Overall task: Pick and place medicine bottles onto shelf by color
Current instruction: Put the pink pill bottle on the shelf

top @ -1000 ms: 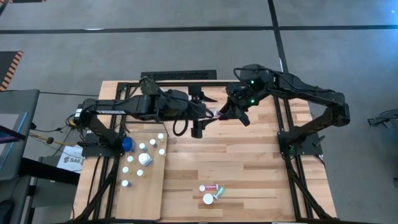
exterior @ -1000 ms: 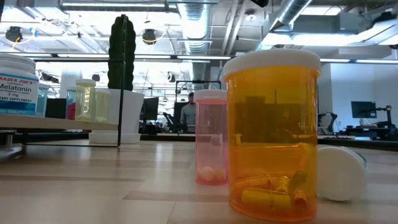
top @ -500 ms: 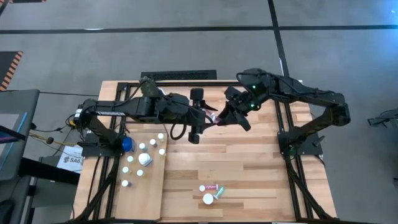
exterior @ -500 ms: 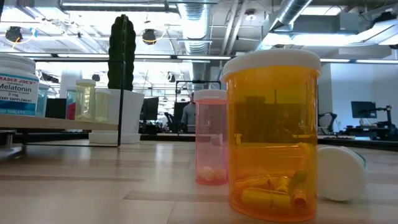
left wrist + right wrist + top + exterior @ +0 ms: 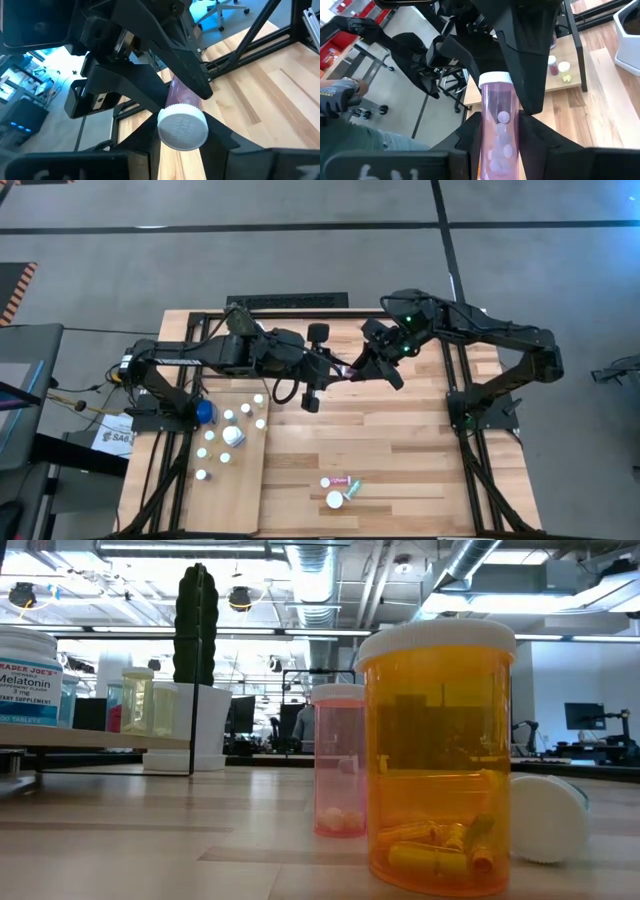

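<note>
A pink medicine bottle (image 5: 345, 368) with a white cap hangs in the air over the far middle of the table, between both grippers. My right gripper (image 5: 360, 365) is shut on its body. My left gripper (image 5: 333, 367) has come in from the table's left and is shut on its cap end. The shelf (image 5: 235, 475), a pale board at the near left, carries several upright bottles. An amber bottle (image 5: 440, 755) and another pink bottle (image 5: 340, 760) stand on the table near the front edge, beside a bottle lying on its side (image 5: 548, 818). My left gripper has the bottle's white cap (image 5: 182, 126) between its two fingers (image 5: 222, 137), one on each side, coming level from the table's left along the bottle's length. The bottle is clear of the table. My right gripper pinches the pink body (image 5: 498, 142) between its two fingers (image 5: 532, 135), away from the cap end. It comes from the table's right, and the bottle points out past the fingertips, cap (image 5: 495, 78) foremost, toward the left gripper.
A white pot (image 5: 233, 436) stands on the table beyond the shelf, and a blue object (image 5: 205, 413) sits on the shelf end near the left arm's base. Bare planks lie between the shelf and the bottles at the front. A person stands far behind the table (image 5: 303, 725).
My right gripper has shifted slightly toward the table's left and tipped a little, bringing the pink bottle along. The left gripper now meets the bottle at its cap end. The bottle has stayed in the air.
</note>
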### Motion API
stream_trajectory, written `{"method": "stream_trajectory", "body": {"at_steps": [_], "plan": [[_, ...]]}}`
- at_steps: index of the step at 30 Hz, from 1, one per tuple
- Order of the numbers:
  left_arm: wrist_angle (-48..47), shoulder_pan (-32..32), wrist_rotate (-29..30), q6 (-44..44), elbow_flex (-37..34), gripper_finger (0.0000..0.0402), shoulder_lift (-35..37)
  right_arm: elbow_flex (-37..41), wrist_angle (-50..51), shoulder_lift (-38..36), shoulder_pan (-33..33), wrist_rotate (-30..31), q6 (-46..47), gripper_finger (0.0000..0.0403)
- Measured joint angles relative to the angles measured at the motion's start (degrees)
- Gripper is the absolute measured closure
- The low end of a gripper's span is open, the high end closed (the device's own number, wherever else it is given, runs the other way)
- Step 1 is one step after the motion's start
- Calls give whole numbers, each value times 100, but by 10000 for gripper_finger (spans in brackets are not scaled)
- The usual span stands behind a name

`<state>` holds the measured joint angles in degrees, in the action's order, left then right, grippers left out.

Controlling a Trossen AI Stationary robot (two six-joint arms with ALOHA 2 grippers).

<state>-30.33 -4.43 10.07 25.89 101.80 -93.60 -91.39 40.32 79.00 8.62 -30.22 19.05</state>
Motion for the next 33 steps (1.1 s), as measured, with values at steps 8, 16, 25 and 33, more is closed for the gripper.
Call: {"method": "stream_trajectory", "body": {"at_steps": [8, 16, 25, 33], "plan": [[7, 4, -195, -94, -2, 308, 0, -7, 227, 0, 1, -12, 260, 242], [-9, 13, -168, -415, -2, 313, 0, -4, 1147, -245, 397, -187, 353, 161], [-929, -1, -250, -2592, 0, 314, 9, -4, 2449, -955, 1057, 220, -403, 148], [-3252, -194, -233, -6384, 0, 314, 9, -2, 3254, -1577, 1083, 546, -1068, 148]]}}
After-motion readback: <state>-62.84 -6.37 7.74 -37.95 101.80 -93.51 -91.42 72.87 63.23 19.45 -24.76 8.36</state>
